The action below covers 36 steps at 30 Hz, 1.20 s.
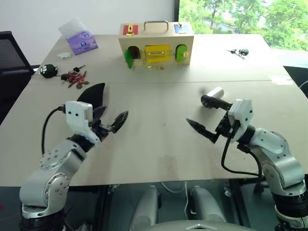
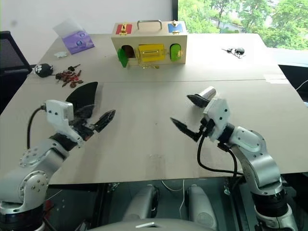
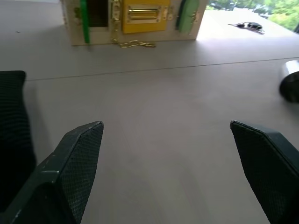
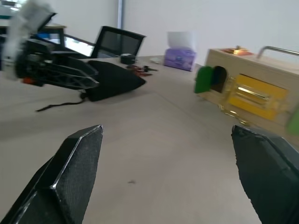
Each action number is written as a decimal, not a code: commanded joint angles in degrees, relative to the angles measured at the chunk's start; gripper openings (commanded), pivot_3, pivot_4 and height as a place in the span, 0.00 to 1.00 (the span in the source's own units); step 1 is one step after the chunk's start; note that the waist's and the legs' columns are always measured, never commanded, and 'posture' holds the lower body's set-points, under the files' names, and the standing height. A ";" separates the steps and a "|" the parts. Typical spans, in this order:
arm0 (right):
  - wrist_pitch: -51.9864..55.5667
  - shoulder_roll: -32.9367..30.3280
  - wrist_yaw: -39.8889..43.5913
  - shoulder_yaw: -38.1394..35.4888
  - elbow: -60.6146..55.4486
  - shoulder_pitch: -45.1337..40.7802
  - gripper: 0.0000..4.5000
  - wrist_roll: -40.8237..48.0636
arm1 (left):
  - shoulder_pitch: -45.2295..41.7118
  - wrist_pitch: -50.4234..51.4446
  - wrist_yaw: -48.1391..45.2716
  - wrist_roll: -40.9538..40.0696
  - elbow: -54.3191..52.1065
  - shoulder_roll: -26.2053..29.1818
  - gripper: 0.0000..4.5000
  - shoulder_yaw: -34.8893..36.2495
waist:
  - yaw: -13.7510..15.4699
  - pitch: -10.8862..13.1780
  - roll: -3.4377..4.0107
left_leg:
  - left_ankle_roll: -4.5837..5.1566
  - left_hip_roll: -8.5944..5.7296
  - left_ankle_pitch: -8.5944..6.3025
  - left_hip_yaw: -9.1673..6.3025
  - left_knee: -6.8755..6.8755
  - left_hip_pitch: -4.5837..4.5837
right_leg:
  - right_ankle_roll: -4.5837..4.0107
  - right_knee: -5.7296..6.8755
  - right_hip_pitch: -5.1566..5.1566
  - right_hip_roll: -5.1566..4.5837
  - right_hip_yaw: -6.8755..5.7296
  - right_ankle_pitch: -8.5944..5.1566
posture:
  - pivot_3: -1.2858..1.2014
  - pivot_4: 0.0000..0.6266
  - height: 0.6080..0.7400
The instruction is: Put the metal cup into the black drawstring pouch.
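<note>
Both grippers hang above the pale, matte tabletop [image 1: 159,139] with nothing between their fingers. On the left gripper [image 1: 109,119] the two black, wedge-shaped fingers stand wide apart, and the wrist view shows their inner faces dimpled like fine mesh. Its white housing covers the near edge of the black drawstring pouch [image 2: 84,94], which lies flat on the table just behind it: soft, dull fabric drawn up to a point at its far end. How its mouth lies I can't make out, though from the right wrist a thin cord [image 4: 56,106] trails off it across the table.

Spread just as wide, the right gripper [image 1: 207,115] is empty too. The metal cup [image 2: 208,92] lies on its side just beyond the upper fingertip, a small bright steel cylinder. That finger hides part of it, so whether the two touch is unclear.

Farther back stands a wooden latch box [image 1: 156,48] with a metal handle, a yellow panel and green flaps. Toward the far left corner are a purple tissue pack [image 1: 82,41], a small black round thing with white paw marks [image 1: 48,70] and a jumble of reddish-brown bits [image 1: 74,78] too small to identify. Keys [image 1: 238,51] lie far right.
</note>
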 commanded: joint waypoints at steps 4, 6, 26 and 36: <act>-1.73 -0.90 5.52 1.17 1.00 -3.66 0.99 3.26 | 4.56 -3.19 5.47 23.20 -4.00 11.87 1.00 -2.67 | -0.10 0.00 -0.01 | 0.00 -0.01 0.00 0.01 -0.04 0.03 | -0.01 0.00 -0.01 0.02 0.00 -0.01 | 0.52 0.24 1.00; -1.77 -0.65 5.75 1.48 1.74 -4.22 0.99 3.21 | 5.41 -3.75 5.00 26.06 -4.53 12.95 1.00 -2.84 | 0.00 0.00 -0.01 | 0.00 0.02 0.00 0.05 -0.04 0.03 | -0.01 0.00 -0.02 -0.02 0.01 -0.01 | 0.52 0.24 1.00; -4.05 0.66 3.70 4.13 3.99 -3.84 0.99 -0.22 | -0.61 -8.41 4.25 51.30 10.76 16.70 1.00 -11.70 | -0.07 0.01 -0.02 | 0.00 0.03 0.00 0.02 -0.08 0.00 | -0.01 0.01 -0.05 -0.07 -0.07 0.00 | 0.52 0.24 1.00; -4.07 0.60 2.41 3.99 3.10 -3.15 1.00 -0.96 | -9.89 -14.82 0.59 54.03 21.64 17.04 0.71 -16.88 | -0.01 0.01 -0.02 | 0.00 0.01 0.00 0.00 -0.06 -0.02 | -0.01 0.02 -0.04 -0.09 -0.10 0.01 | 0.52 0.24 1.00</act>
